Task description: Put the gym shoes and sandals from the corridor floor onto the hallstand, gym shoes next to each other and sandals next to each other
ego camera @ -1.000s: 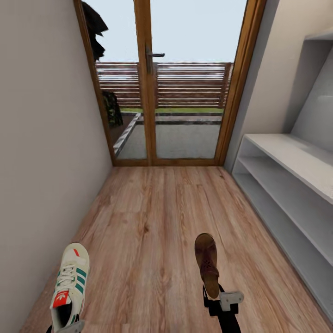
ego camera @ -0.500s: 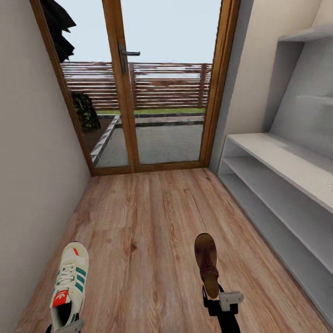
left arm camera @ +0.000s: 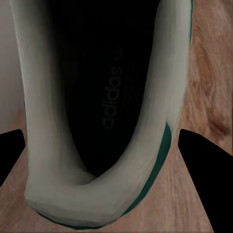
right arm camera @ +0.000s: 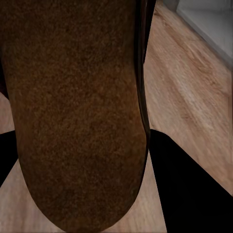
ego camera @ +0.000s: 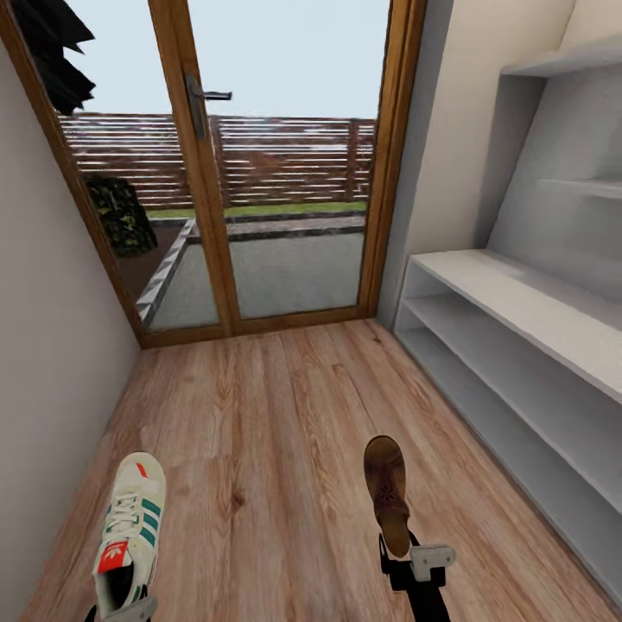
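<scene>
The left end effector is clamped on the heel end of one gym shoe. The shoe is cream-white with green side stripes, white laces and a red-orange tongue label. It is carried above the corridor floor with its toe pointing forward, near the left wall. In the left wrist view the shoe opening sits between the two dark fingers, with the printed insole visible inside.

The right end effector is clamped on the heel end of one sandal. The sandal is dark brown and is held toe-forward above the floor, right of centre. In the right wrist view the brown footbed lies between the black fingers, with floor planks beyond.

The hallstand stands along the right wall. Its flat bench top, two open shelves and tall back panel with ledges carry no footwear in the visible portion. Both carried items are well apart from it.

A wood-framed glazed door with a dark lever handle closes the far end of the corridor. A slatted fence and a paved yard appear through the glass.
</scene>
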Controlling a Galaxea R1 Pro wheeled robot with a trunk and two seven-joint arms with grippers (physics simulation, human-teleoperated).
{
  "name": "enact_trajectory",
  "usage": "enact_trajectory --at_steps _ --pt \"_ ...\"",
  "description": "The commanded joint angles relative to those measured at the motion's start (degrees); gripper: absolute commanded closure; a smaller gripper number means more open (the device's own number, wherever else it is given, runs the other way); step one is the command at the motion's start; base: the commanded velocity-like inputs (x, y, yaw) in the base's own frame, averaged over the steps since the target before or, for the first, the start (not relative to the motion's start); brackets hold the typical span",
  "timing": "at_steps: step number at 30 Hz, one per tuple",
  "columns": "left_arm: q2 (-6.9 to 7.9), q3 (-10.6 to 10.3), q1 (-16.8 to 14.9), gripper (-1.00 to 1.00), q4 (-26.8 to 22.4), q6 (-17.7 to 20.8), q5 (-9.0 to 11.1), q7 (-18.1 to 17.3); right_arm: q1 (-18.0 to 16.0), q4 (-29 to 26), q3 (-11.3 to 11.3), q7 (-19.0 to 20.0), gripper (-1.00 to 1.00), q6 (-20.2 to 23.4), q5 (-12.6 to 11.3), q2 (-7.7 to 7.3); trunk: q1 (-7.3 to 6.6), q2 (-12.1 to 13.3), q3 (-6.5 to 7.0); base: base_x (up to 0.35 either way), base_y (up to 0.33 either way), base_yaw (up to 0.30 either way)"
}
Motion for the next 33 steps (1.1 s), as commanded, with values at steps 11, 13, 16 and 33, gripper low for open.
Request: enact_trajectory --at_steps 11,13,16,33 --pt "-0.04 0.0 0.0 1.0 0.3 -0.2 -0.3 0.1 0.0 0.0 -0.4 -0.2 1.0 -0.1 0.5 -0.03 0.02 0.0 -0.05 0.129 0.091 -0.282" --pt "-0.04 0.0 0.0 1.0 0.3 -0.2 -0.3 0.1 0.0 0.0 -0.4 -0.2 1.0 -0.1 0.5 -0.03 0.02 0.0 -0.05 0.004 0.002 -0.297" --pt "-0.04 0.0 0.0 1.0 0.3 -0.2 -0.4 0.1 0.0 0.0 -0.4 -0.2 1.0 -0.1 0.5 -0.03 0.02 0.0 -0.05 0.001 0.001 -0.299" --pt "-0.06 0.0 0.0 1.0 0.1 -0.1 -0.3 0.0 0.0 0.0 -0.4 -0.2 1.0 -0.1 0.6 -0.03 0.02 0.0 -0.05 0.123 0.111 -0.3"
